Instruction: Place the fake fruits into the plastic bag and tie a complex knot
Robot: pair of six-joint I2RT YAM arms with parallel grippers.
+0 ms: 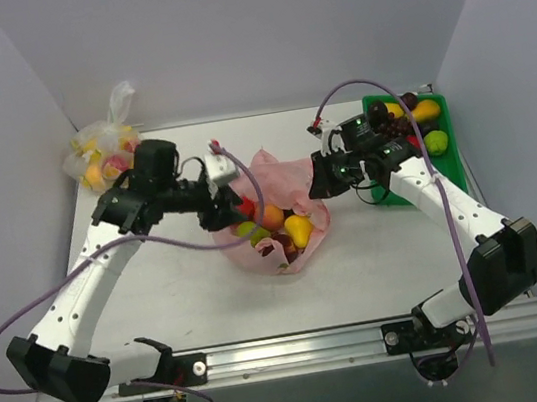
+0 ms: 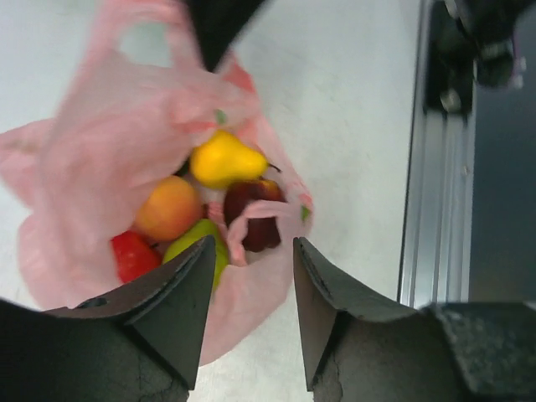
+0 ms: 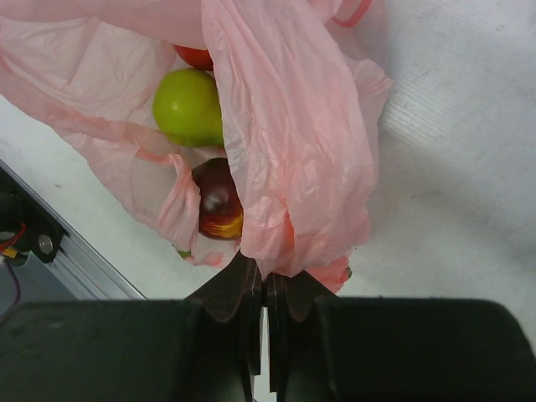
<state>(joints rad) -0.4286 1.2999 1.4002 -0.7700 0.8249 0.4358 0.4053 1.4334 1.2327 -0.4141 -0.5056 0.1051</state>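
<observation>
Fruits (image 2: 224,159) are sitting inside plastic bag (image 2: 109,151) | right gripper (image 3: 266,272) is pinching bag's rim, jaws clenched | left gripper (image 2: 253,247) is hovering above bag, jaws released, empty

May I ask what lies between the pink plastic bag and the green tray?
The top view shows the right end effector there, shut on the edge of the pink plastic bag.

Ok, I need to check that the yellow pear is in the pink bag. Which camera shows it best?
The left wrist view: the yellow pear lies large and clear inside the pink bag. The top view shows the pear only as a small yellow shape. The right wrist view does not show it.
</observation>
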